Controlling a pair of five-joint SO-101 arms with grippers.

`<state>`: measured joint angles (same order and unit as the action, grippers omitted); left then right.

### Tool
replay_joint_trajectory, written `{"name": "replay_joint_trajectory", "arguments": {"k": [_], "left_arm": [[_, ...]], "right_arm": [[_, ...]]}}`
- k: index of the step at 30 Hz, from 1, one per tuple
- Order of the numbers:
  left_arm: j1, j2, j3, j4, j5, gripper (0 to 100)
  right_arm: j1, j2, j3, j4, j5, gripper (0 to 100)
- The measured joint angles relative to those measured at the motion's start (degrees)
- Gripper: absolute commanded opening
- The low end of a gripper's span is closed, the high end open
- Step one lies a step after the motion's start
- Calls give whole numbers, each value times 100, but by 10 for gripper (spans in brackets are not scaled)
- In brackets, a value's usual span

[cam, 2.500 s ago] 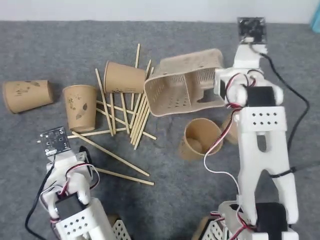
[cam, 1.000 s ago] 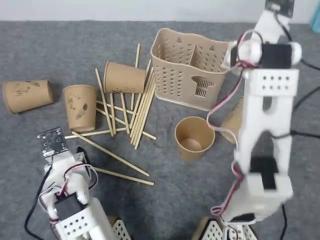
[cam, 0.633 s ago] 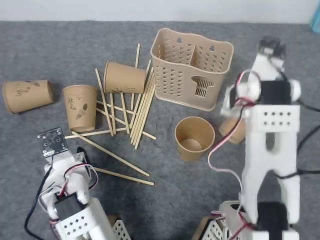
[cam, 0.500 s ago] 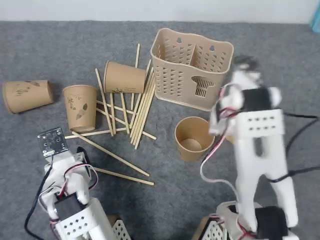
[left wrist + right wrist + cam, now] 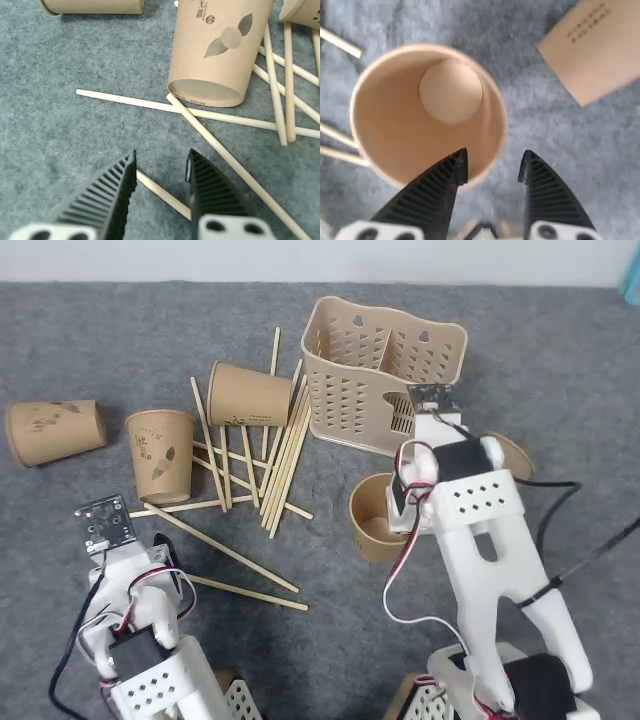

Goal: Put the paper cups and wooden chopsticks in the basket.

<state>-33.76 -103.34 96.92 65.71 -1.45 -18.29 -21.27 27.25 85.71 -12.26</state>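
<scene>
Right wrist view puts us straight above the upright paper cup (image 5: 427, 112). The right jaws are parted to a moderate gap and straddle the nearest stretch of its rim, one jaw over the mouth and the other outside the wall. The cup's long axis stands vertical, mouth up, so we judge that a plain close from here would pinch the wall between them. The left jaws, likewise parted and empty, hang low over a wooden chopstick (image 5: 165, 195) that crosses under the gap at a slant. That arm is well apart from the upright cup, so the right arm is clearly the nearer one. Just beside the right arm a second cup (image 5: 515, 455) lies on its side on the tabletop (image 5: 100, 340). Beyond the upright cup and near it, the basket (image 5: 350, 410) stands with its compartments open upward. Farther left, the other chopsticks (image 5: 275, 465) and three more cups (image 5: 160, 455) lie scattered.
</scene>
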Motion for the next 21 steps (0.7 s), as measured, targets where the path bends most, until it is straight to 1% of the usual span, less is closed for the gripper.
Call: {"name": "replay_joint_trajectory", "arguments": {"k": [2,3,4,6,7,8,10,12,14,16,21], "left_arm": [[0,0,0,0,0,152],[0,0,0,0,0,152],[0,0,0,0,0,152],[0,0,0,0,0,152],[0,0,0,0,0,152],[0,0,0,0,0,152],[0,0,0,0,0,152],[0,0,0,0,0,152],[0,0,0,0,0,152],[0,0,0,0,0,152],[0,0,0,0,0,152]], "right_arm": [[0,0,264,-440,0,164],[0,0,369,-615,0,146],[0,0,431,-738,0,111],[0,0,448,-897,0,9],[0,0,448,-941,0,2],[0,0,448,-967,0,24],[9,0,448,-985,0,2],[9,0,448,-976,0,7],[70,0,413,-800,0,6],[237,9,158,-413,0,6],[510,9,-1231,1011,9,6]]}}
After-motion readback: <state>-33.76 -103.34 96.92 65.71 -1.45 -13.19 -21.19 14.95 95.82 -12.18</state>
